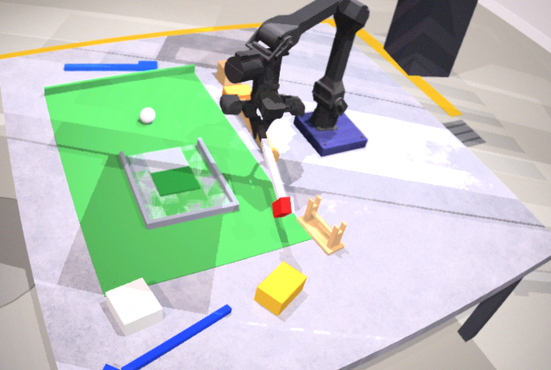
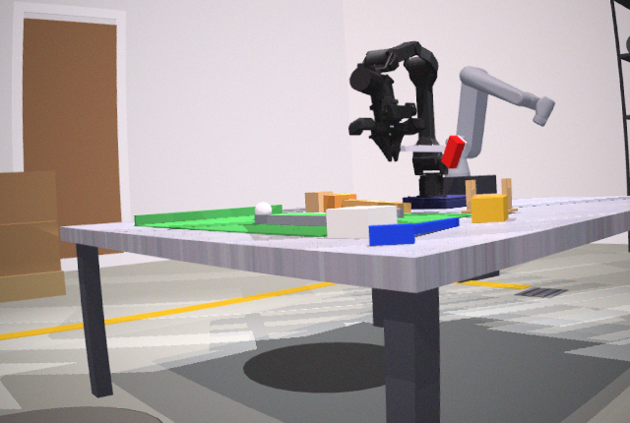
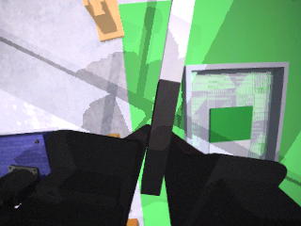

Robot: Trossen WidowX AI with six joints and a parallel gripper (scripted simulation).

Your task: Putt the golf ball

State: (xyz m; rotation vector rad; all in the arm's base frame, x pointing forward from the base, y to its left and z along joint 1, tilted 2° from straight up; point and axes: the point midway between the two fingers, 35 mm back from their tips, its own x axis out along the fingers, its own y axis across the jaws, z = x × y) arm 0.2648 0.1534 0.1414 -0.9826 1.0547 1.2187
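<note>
My gripper point(image 1: 263, 138) point(image 2: 392, 157) point(image 3: 154, 129) is shut on the black handle of the red putter point(image 1: 281, 206) point(image 2: 453, 151) point(image 3: 165, 105) and holds it in the air near the mat's right edge. The white shaft points toward the camera side in the top view, with the red head at its end. The white golf ball point(image 1: 147, 114) point(image 2: 263, 209) rests on the green mat point(image 1: 249, 241), beyond the sloped end of the ramp point(image 1: 162, 157). The dark green square point(image 1: 176, 180) point(image 3: 230, 124) lies inside the grey-walled frame point(image 1: 191, 217) point(image 3: 188, 94). The ball is outside the wrist view.
The wooden putter stand point(image 1: 321, 232) point(image 3: 110, 28) is empty. A yellow block point(image 1: 280, 287) point(image 2: 489, 208) and white block point(image 1: 133, 305) point(image 2: 361, 221) stand near the front. Blue sticks point(image 1: 177, 338) point(image 1: 107, 66) lie in front and behind. An orange mallet point(image 1: 237, 91) lies behind my gripper.
</note>
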